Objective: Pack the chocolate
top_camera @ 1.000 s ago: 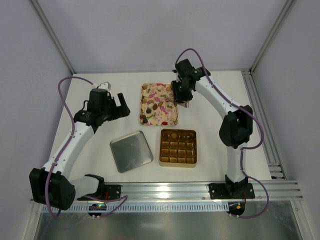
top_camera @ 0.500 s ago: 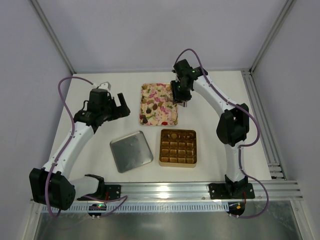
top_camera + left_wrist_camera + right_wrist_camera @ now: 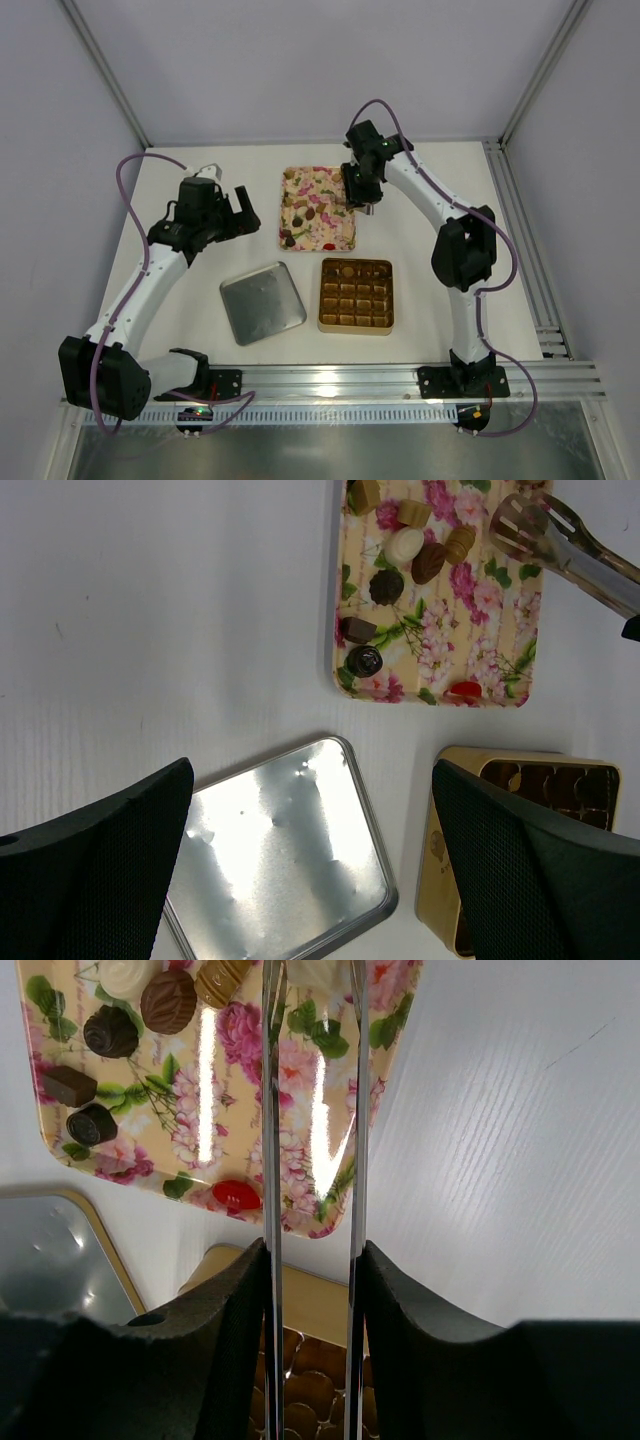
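The chocolate [image 3: 303, 214] lies as several small sweets on the left part of a floral tray [image 3: 335, 236]. They also show in the left wrist view [image 3: 403, 548] and the right wrist view [image 3: 168, 1000], with a red one [image 3: 237, 1195] near the tray's edge. My right gripper [image 3: 361, 192] is shut on metal tongs [image 3: 272, 1110]. The tong tips [image 3: 518, 522] hover over the tray's far right part, close to a white sweet. The tong arms stand apart. My left gripper [image 3: 238, 208] is open and empty, left of the tray.
A gold box with grid cells [image 3: 356, 295] sits in front of the tray, with one round sweet in the second cell from the left of its far row. A silver lid [image 3: 262, 302] lies to the left of the box, under my left gripper's view [image 3: 275, 850].
My right gripper with the tongs has barely moved. The left arm has not moved.
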